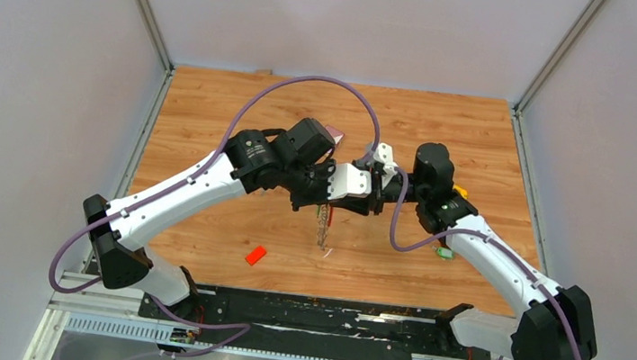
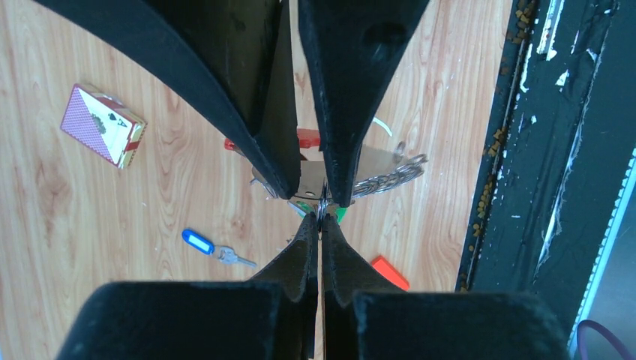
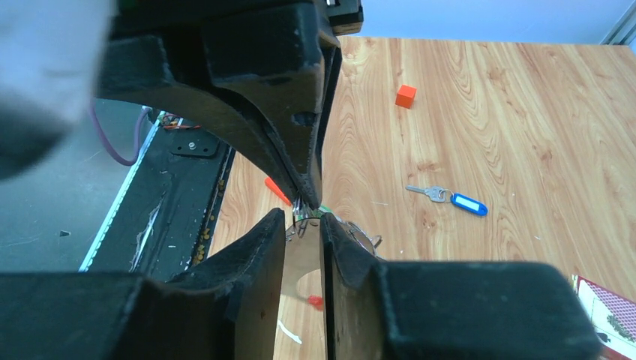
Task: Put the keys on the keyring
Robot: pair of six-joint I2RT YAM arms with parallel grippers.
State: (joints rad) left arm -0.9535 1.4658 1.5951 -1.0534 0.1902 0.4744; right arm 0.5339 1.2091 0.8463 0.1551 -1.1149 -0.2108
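Note:
The keyring (image 1: 322, 226) hangs mid-table from where both arms meet. My left gripper (image 2: 320, 219) is shut, pinching its thin metal ring at the fingertips. Below hang a tan plate (image 2: 313, 180), a jagged grey strip (image 2: 390, 176) and a red strap (image 2: 307, 137). A green tag (image 2: 341, 215) peeks out just under the tips. My right gripper (image 3: 304, 223) faces the left one with its jaws a narrow gap apart around the same ring, the tan plate behind them. A blue-tagged key (image 2: 199, 241) lies flat on the table, apart from the bunch. The black-tagged key is out of view.
A flat orange-red block (image 1: 255, 255) lies near the front edge. A card deck (image 2: 103, 124) lies beyond the arms. A yellow object (image 3: 406, 95) and a small green object (image 1: 444, 252) sit by the right arm. The black base rail (image 1: 308, 317) runs along the front.

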